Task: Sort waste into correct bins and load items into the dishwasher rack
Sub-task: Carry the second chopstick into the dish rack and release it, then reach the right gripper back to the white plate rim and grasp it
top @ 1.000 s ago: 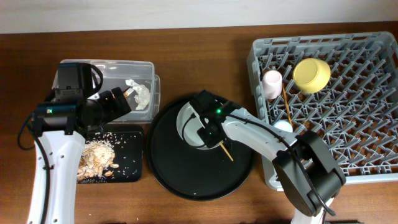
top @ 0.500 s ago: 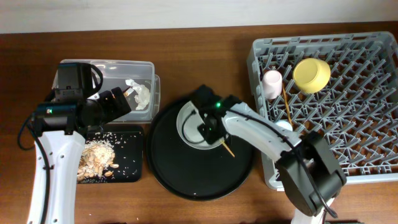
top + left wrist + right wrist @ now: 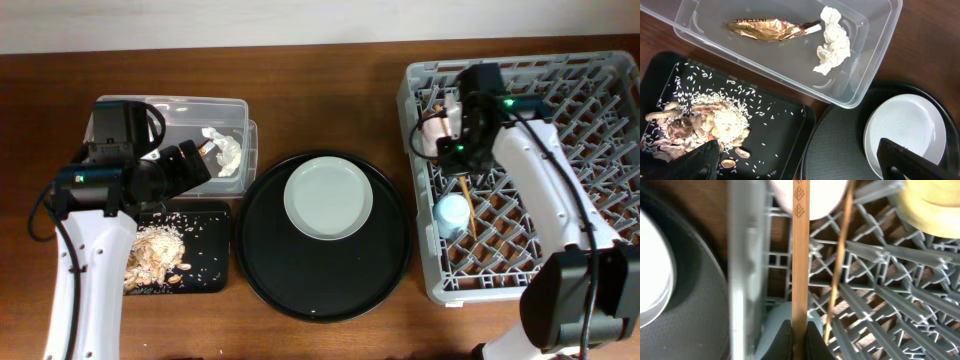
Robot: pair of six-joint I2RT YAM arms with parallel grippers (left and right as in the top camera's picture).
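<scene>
My right gripper (image 3: 461, 148) (image 3: 799, 326) is shut on a wooden chopstick (image 3: 800, 255) and holds it over the left part of the grey dishwasher rack (image 3: 600, 200). A second chopstick (image 3: 839, 265) lies in the rack beside it. The pink cup (image 3: 433, 133), the light-blue cup (image 3: 453, 213) and the yellow bowl (image 3: 935, 205) sit in the rack; in the overhead view my arm hides the bowl. The pale plate (image 3: 328, 197) lies on the round black tray (image 3: 320, 285). My left gripper (image 3: 797, 167) is open and empty above the small black tray (image 3: 207, 270).
The clear tub (image 3: 130, 108) holds the white tissue (image 3: 832, 42) and the gold wrapper (image 3: 765, 30). The small black tray holds food scraps (image 3: 695, 120) and scattered rice. The tub, the small tray and the round tray stand close together left of the rack.
My right gripper has carried the chopstick from over the plate on the round tray to the rack's left part. The plate now shows uncovered. The left arm has not moved.
</scene>
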